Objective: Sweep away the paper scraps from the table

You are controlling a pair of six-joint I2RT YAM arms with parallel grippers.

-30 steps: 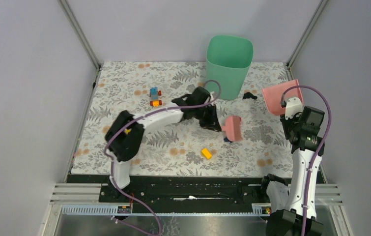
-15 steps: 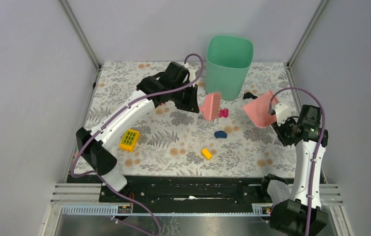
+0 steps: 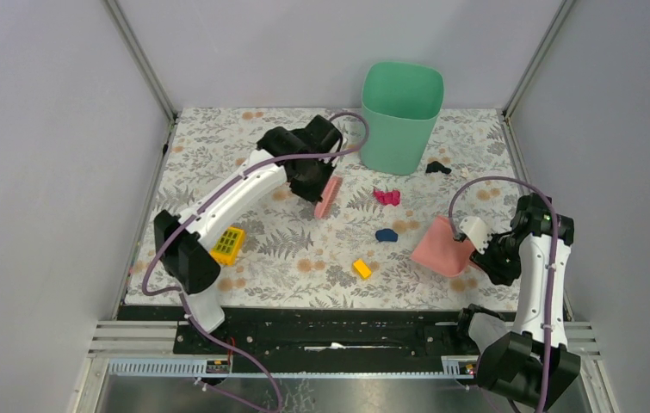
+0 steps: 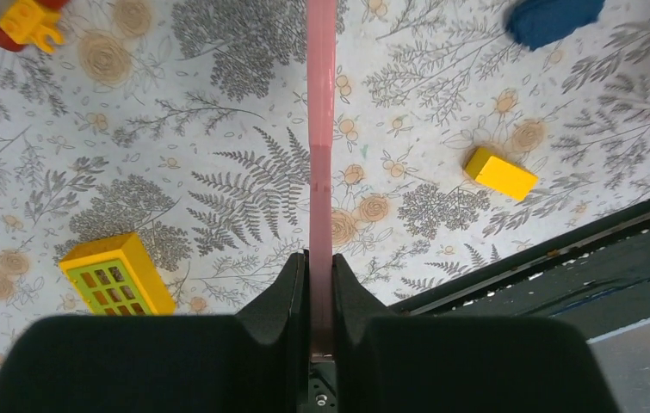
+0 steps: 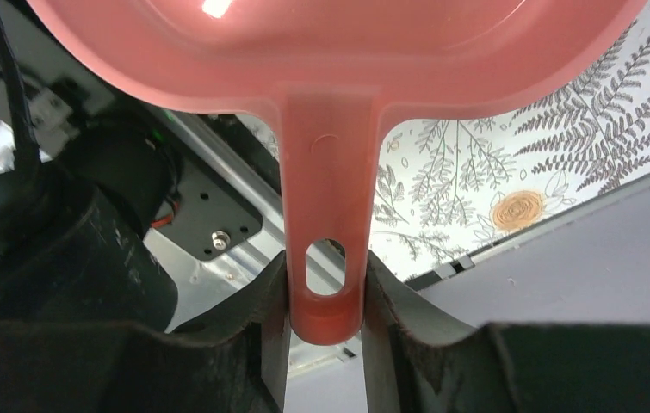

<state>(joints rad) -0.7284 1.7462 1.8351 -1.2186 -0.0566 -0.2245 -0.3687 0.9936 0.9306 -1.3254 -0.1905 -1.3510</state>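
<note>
From above, the left claw point(image 3: 321, 182) is clenched on a pink brush point(image 3: 330, 196). Half a second ago the brush hung out to the claw's right, beside a magenta piece point(image 3: 386, 197). Now it sits closer under the claw, seen edge-on, and that piece lies well apart to the right. The right claw point(image 3: 469, 249) grips a pink dustpan point(image 3: 440, 247). It was raised near the green bin point(image 3: 400, 116) before. It now hangs lower above the desk point(image 3: 304, 249), towards the near edge, with a blue piece point(image 3: 386, 234) beyond its open end. The paper scraps are the magenta, blue and black pieces, plain to see on the pale leaf print in this view.

In the left wrist view, the left claw point(image 4: 321, 288) pinches the brush point(image 4: 321, 129), which runs straight ahead of it. A yellow grid block point(image 4: 119, 275) lies just to the claw's left and a yellow brick point(image 4: 500, 172) ahead to its right. A blue scrap shows on the desk point(image 4: 218, 172), far ahead to the right.

In the right wrist view, the right claw point(image 5: 325, 310) clamps the dustpan point(image 5: 330, 52) by its slotted handle. The desk point(image 5: 476, 172) shows to the claw's right.
</note>
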